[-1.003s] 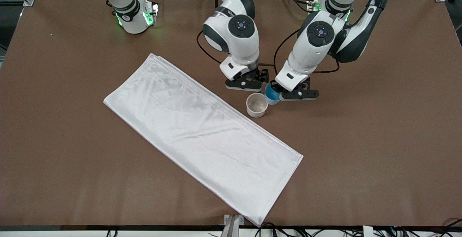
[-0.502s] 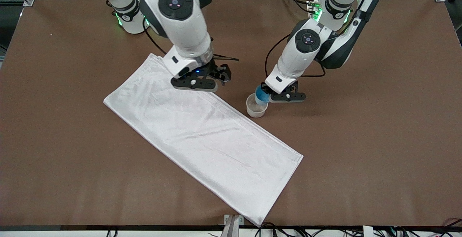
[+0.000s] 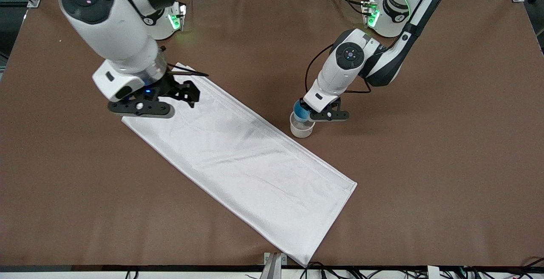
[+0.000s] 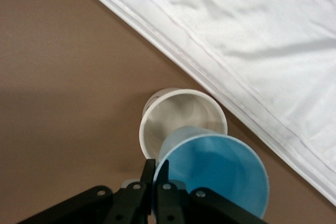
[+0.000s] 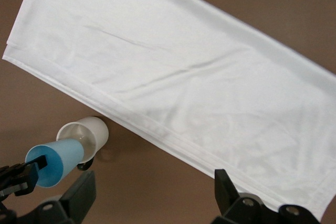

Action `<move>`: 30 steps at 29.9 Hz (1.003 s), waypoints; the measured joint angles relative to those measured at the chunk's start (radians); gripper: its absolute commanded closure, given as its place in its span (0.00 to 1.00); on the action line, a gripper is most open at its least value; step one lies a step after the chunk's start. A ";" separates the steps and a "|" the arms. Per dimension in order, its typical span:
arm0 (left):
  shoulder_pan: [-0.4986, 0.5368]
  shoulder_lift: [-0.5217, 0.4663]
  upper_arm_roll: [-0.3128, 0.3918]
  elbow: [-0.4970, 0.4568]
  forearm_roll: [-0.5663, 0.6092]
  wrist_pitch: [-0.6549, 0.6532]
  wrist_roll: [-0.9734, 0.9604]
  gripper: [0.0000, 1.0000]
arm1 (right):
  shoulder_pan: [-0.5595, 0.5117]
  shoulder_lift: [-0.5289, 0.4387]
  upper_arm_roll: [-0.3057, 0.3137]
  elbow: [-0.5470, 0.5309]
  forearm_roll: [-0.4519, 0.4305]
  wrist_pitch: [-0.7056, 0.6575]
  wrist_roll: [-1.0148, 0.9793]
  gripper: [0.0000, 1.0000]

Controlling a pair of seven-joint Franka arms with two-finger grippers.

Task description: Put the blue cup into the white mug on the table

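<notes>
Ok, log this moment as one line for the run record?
left gripper: shut on blue cup, tilted over white mug | cup not in mug | right gripper: open, over white cloth | mug upright on table

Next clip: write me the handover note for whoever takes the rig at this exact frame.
Left pincer: shut on the blue cup's rim, holding it tilted over the white mug, not yet seated inside.
Right pincer: open, empty, moving over the white cloth's end toward the right arm's end of the table.
The mug stands upright on the table beside the cloth's edge.
Done: cup picked up and brought to the mug.
Left: lower it in, release, withdraw.
</notes>
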 measured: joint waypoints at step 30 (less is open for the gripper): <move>0.001 0.078 0.011 0.067 0.157 0.003 -0.119 0.00 | -0.235 -0.023 0.000 -0.023 -0.001 0.016 -0.243 0.00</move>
